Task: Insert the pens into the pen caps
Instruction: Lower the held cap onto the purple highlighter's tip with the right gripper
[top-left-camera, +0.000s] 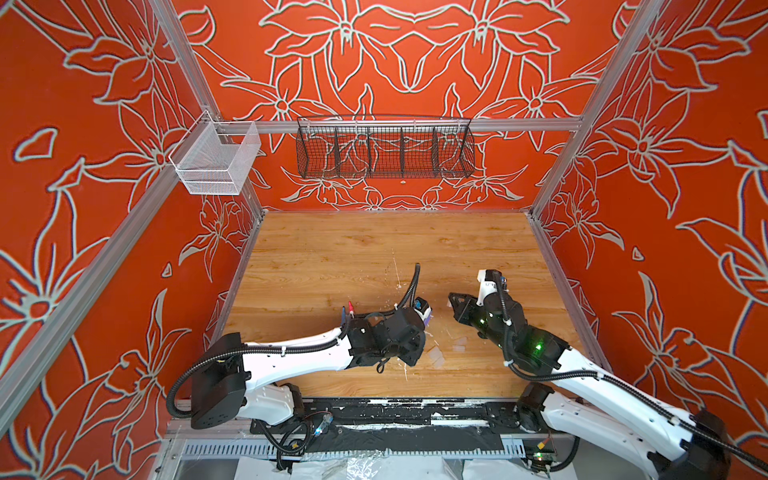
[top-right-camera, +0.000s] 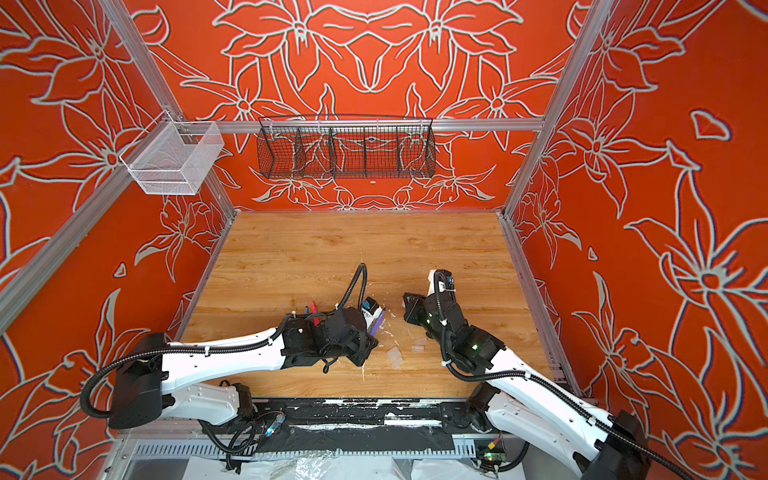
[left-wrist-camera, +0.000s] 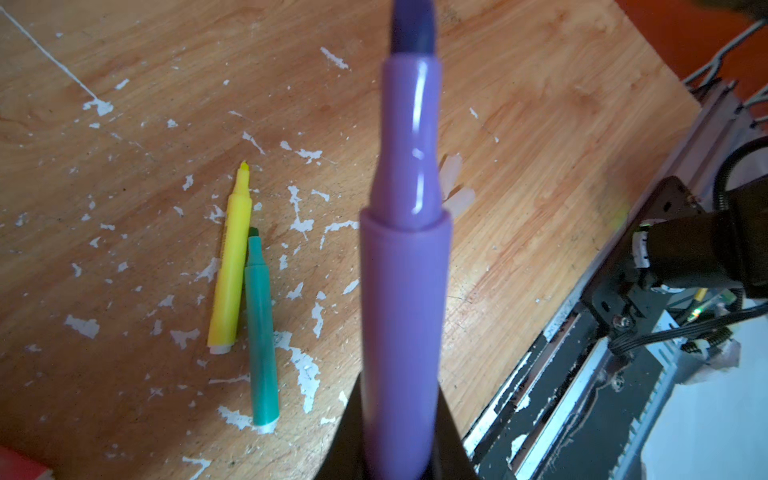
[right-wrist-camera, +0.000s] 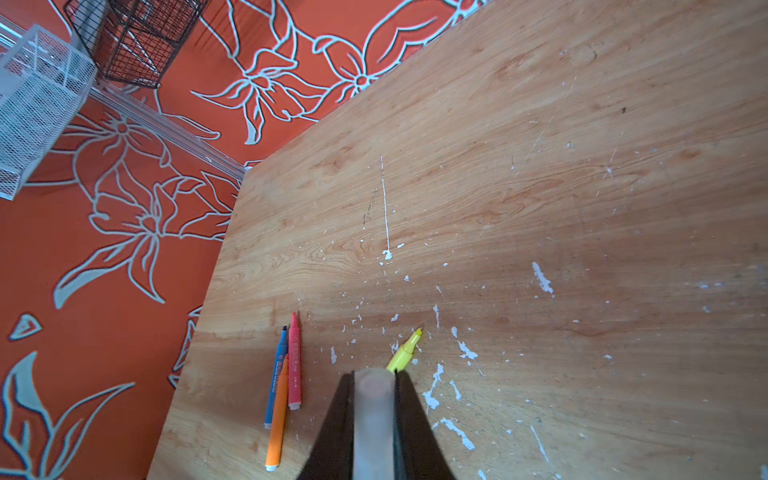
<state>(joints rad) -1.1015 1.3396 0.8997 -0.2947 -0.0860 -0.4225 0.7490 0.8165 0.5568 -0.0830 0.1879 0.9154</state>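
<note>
My left gripper (left-wrist-camera: 401, 440) is shut on the purple pen (left-wrist-camera: 405, 270), whose bare tip points away from the jaws. The pen also shows in both top views (top-left-camera: 426, 321) (top-right-camera: 376, 325). My right gripper (right-wrist-camera: 374, 388) is shut on a clear pen cap (right-wrist-camera: 374, 415), its round end facing outward. The two grippers hang a short way apart above the table's front middle. A yellow pen (left-wrist-camera: 230, 266) and a green pen (left-wrist-camera: 262, 332) lie side by side under the left arm. Blue (right-wrist-camera: 276, 378), orange (right-wrist-camera: 278, 415) and pink (right-wrist-camera: 294, 361) pens lie together. Loose caps (left-wrist-camera: 453, 187) (top-left-camera: 436, 355) rest on the wood.
White paint flecks (left-wrist-camera: 305, 374) are scattered over the wooden table (top-left-camera: 374, 257). A black wire basket (top-left-camera: 384, 149) hangs on the back rail and a white mesh basket (top-left-camera: 216, 158) on the left rail. A black, paint-chipped rail (top-left-camera: 395, 409) runs along the table's front edge.
</note>
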